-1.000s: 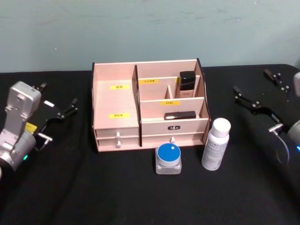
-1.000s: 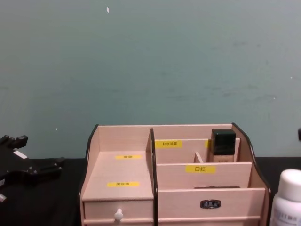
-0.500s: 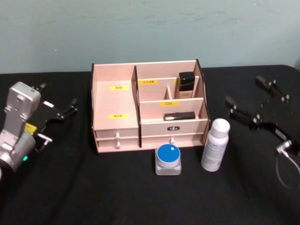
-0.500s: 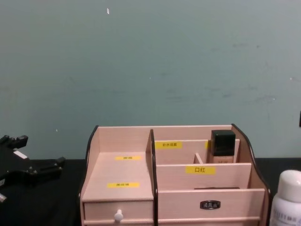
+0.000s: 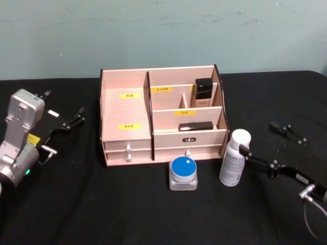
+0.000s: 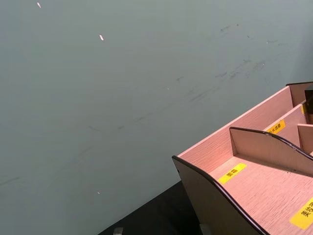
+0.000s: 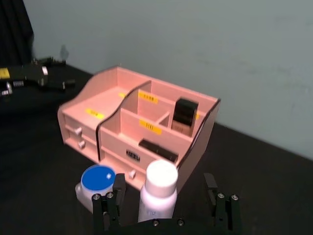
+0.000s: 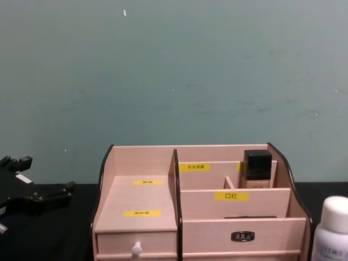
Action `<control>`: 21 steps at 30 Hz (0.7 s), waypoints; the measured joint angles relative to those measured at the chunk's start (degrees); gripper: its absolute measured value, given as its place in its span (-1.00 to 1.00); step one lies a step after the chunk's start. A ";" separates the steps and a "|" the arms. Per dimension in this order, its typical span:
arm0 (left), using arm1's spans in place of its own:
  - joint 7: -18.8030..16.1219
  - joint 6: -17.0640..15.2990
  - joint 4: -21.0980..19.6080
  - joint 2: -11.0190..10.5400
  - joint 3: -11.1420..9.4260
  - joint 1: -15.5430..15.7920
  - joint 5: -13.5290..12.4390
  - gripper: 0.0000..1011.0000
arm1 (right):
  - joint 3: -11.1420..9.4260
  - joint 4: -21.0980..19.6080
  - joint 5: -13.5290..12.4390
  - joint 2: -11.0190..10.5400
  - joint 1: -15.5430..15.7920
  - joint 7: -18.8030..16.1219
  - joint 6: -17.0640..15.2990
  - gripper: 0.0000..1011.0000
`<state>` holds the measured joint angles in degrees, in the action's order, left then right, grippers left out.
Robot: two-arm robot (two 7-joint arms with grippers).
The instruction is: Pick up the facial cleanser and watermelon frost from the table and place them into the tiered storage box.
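Note:
The facial cleanser [image 5: 234, 159], a white bottle with a white cap, stands on the black table in front of the tiered storage box's [image 5: 125, 109] right corner. To its left sits a squat jar with a blue lid [image 5: 183, 172], which I take for the watermelon frost. My right gripper [image 5: 259, 138] is open just right of the bottle, its near finger close to the bottle's shoulder. In the right wrist view the bottle [image 7: 159, 193] stands ahead between the open fingers [image 7: 110, 204], with the jar [image 7: 96, 182] beside it. My left gripper [image 5: 64, 104] rests open at the table's left.
The box [image 8: 141, 196] holds a black-capped bottle [image 5: 204, 92] in a back compartment and a flat black item [image 5: 196, 125] in the middle tier. Its left compartments [image 6: 244, 166] are bare. A teal wall rises behind the table.
My right gripper has come leftward from the back right of the table to just beside the white bottle. The left arm, bottle and jar have not moved.

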<state>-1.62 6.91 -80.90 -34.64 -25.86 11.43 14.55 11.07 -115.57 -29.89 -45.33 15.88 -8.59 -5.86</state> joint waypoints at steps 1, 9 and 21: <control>0.00 0.00 0.00 0.00 0.00 0.00 0.00 1.00 | 0.37 0.47 0.06 0.22 -0.23 -0.30 -0.80 0.98; 0.00 0.00 0.00 0.00 0.00 0.00 0.00 1.00 | 2.22 4.78 0.06 2.19 -2.77 -2.75 -3.54 0.98; 0.00 0.00 0.00 0.00 0.00 0.00 0.00 1.00 | 3.51 10.20 0.54 5.49 -6.35 -6.22 -4.13 0.98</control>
<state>-1.62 6.91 -80.90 -34.64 -25.86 11.43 14.55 14.57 -105.37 -29.36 -39.85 9.53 -14.82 -9.99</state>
